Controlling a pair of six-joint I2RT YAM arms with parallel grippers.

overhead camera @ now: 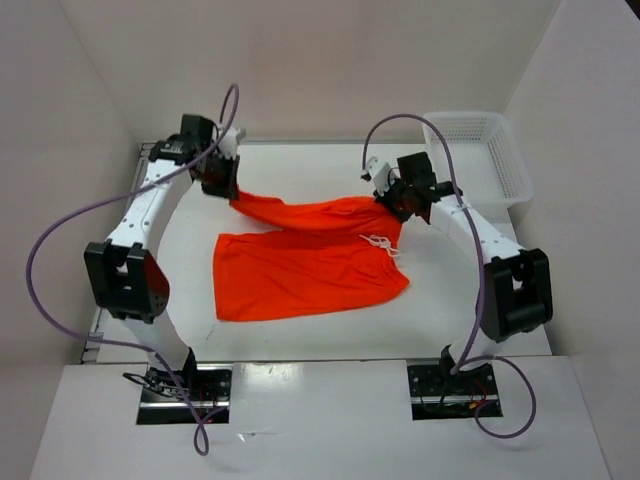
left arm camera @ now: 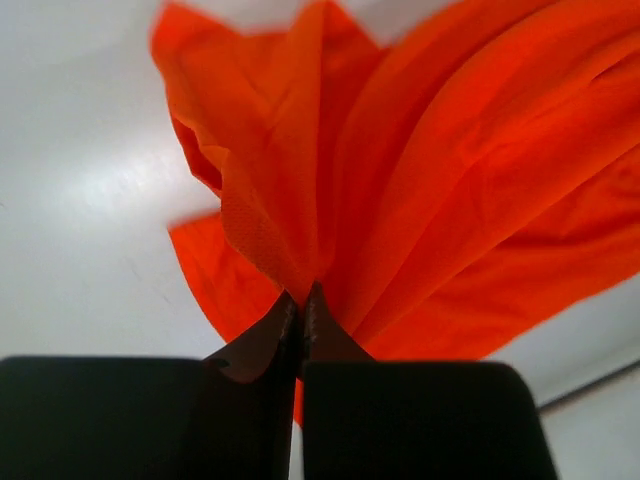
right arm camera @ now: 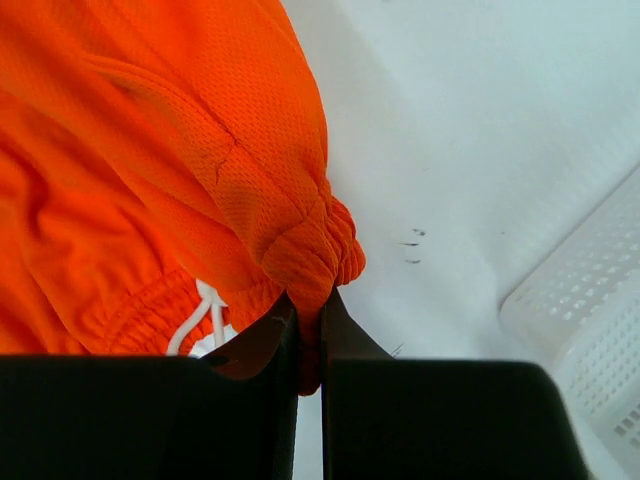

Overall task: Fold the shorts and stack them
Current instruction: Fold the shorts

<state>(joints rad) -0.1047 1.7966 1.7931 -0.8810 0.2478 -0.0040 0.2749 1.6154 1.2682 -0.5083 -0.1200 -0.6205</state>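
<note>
Shorts (overhead camera: 300,262) in left gripper (overhead camera: 225,188), right gripper (overhead camera: 392,207)

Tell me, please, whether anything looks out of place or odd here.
Nothing looks damaged or misplaced. The shorts are pinched at two far ends by the left fingers and right fingers, bunched there and flat nearer; the white drawstring lies loose.

I read no text, label, brand, number or sign in any of the three views. The fabric of the shorts (overhead camera: 300,255) is plain wherever I can see it. The only marks I find are a few small dark specks (right arm camera: 412,245) on the table (right arm camera: 450,120), toward its far right corner and near the basket (right arm camera: 590,300). They are too small and too faint to read as characters.
</note>
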